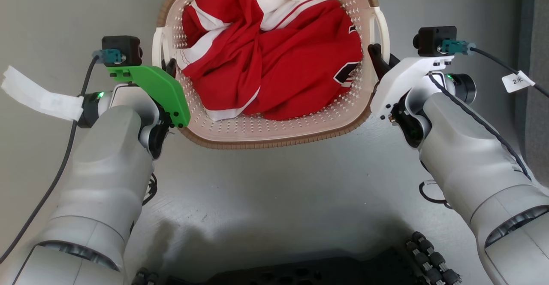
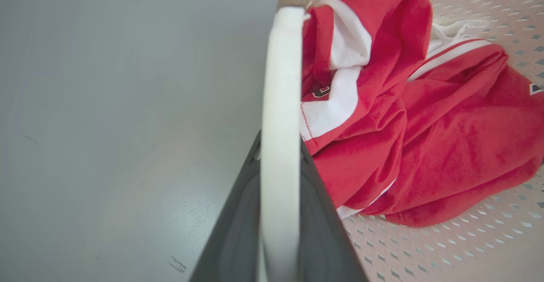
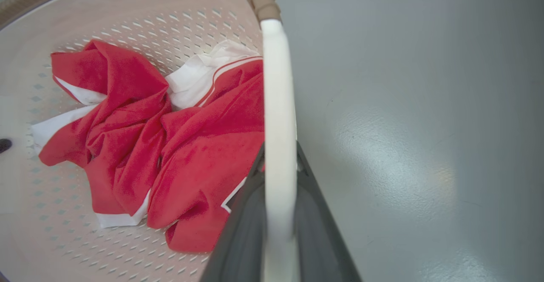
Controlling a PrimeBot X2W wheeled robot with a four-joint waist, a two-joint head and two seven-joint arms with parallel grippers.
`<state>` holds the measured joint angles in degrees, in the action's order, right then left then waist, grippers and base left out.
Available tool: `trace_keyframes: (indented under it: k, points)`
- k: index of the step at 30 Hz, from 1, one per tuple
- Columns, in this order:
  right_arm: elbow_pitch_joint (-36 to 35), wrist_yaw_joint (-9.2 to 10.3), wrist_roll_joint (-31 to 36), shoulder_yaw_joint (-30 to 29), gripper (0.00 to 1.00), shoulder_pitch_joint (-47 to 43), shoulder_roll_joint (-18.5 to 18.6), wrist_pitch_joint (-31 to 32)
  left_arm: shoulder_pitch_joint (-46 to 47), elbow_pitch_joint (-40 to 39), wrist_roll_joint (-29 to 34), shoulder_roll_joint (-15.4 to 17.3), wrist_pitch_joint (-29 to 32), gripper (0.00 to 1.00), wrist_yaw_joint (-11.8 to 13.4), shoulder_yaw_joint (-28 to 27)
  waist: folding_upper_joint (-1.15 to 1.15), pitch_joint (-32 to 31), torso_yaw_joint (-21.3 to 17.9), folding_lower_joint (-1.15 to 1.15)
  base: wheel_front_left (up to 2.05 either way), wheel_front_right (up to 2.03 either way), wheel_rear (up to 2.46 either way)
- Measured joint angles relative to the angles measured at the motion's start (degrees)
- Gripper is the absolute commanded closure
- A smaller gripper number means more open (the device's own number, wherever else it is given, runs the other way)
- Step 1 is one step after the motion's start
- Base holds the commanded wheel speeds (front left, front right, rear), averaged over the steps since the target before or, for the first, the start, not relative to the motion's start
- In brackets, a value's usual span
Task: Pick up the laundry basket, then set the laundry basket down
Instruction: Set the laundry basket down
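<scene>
At twelve o'clock over a grey floor (image 1: 274, 177), the laundry basket (image 1: 266, 140) is showing between both arms, with a red-and-white jersey (image 1: 283, 62) bunched inside. On its nine o'clock side, the left gripper (image 1: 170, 67) is pinching the left handle (image 1: 157, 46), its dark fingers (image 2: 318, 222) closed flat against either face of the white strap with no gap visible. On the three o'clock side, the right gripper (image 1: 374, 55) is clamping the right handle (image 1: 384, 31) the same way (the right wrist view is showing the strap squeezed between both fingers (image 3: 242, 231)).

Trouble, if it comes, is looking likeliest at those two thin grips. The smooth handles may be sliding through the pads or flexing under load. Arms moving unevenly would be tipping the basket and sending the jersey toward the low side. Landing one edge first could be twisting a handle out of its grip.

Whether the basket is resting on the floor or hanging clear is impossible to judge, since its underside is hidden. The far rim is being cut off at twelve o'clock in the head view. The left fingertips are lying mostly behind a green plate (image 1: 154, 85). A small dark shape (image 3: 4, 145) at nine o'clock in the right wrist view is too small to identify.
</scene>
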<state>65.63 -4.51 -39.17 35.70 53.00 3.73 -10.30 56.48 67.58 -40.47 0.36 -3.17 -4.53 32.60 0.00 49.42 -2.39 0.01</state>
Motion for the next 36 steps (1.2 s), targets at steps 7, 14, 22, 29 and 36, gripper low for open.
trace_keyframes:
  k: [7, 14, 22, 29, 36]
  points:
    - [1.04, -0.01, 0.05, 0.15, 1.0, 0.34, -0.18, -0.59, 0.21, 0.68, 0.0, -0.41, -0.68, 1.0, 0.0, -0.13, 0.0, 0.52, -0.15, 0.0, 0.0, 0.0, 0.0]
    - [1.13, -0.3, 0.67, 0.94, 0.25, 0.91, -0.02, -1.41, 1.24, 1.74, -0.01, -0.3, -1.0, 0.0, -0.07, -0.49, 0.0, 0.97, -0.27, 0.0, 0.0, 0.0, 0.0]
    - [1.69, -0.9, 1.21, 1.54, 0.0, 1.65, 1.48, -2.35, 1.6, 2.54, -0.09, 0.89, -1.59, 0.0, -0.05, -0.75, 0.0, 1.22, -0.19, -0.01, 0.0, 0.0, 0.0]
    - [2.41, -1.14, 1.19, 1.52, 0.0, 1.65, 1.38, -2.86, 1.71, 3.1, -0.16, 0.81, -1.94, 0.0, -0.45, -0.74, 0.0, 0.16, 0.16, -0.01, 0.0, 0.0, 0.0]
    - [2.93, -1.49, 1.13, 1.45, 0.0, 1.41, 1.41, -3.36, 1.57, 3.94, -0.51, 0.82, -3.09, 0.0, -0.51, -0.68, 0.0, -2.06, 0.22, -0.01, 0.0, 0.0, 0.0]
